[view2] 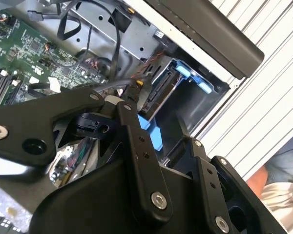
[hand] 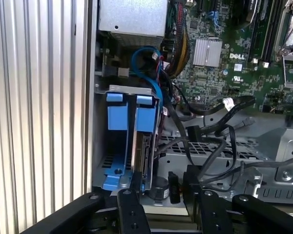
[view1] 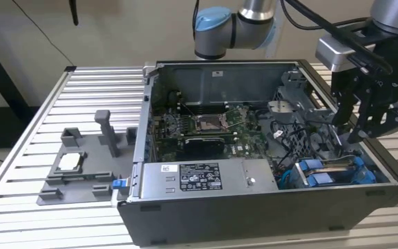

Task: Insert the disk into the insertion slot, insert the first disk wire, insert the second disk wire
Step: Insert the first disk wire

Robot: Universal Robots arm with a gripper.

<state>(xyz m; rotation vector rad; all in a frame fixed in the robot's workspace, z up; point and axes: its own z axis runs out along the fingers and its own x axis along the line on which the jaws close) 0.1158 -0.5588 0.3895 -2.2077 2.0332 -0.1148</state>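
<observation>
Drive bay, mid-job: the disk (hand: 145,155) stands on edge in its blue carrier inside the insertion slot (hand: 128,89), the grey metal bay at the corner of the open computer case (view1: 254,218).

The first wrist view looks along the disk's connector edge, with two blue tabs (hand: 117,109) standing side by side on the bay. Black cables (hand: 205,141) trail over the perforated metal just beside it. A blue cable (hand: 147,61) loops between the bay and the power supply box (hand: 132,17).

The second wrist view catches the disk (view2: 161,90) from the other side, where thin red and black wires (view2: 147,68) cross near it.

My gripper (view1: 349,129) hangs over that end of the case, at the exterior view's right. Its jaws are parted by a moderate gap and closed on nothing that I can make out. In the first wrist view my fingers (hand: 132,209) stand either side of a black cable connector (hand: 173,187). I cannot tell whether a pad touches it.

The exterior view takes in the green motherboard (view1: 206,124) in the middle of the case and the slatted metal table (view1: 81,88) underneath. On the table, at the exterior view's left of the case, sits a grey fixture (view1: 95,179) carrying a small silver square part (view1: 70,162).
</observation>
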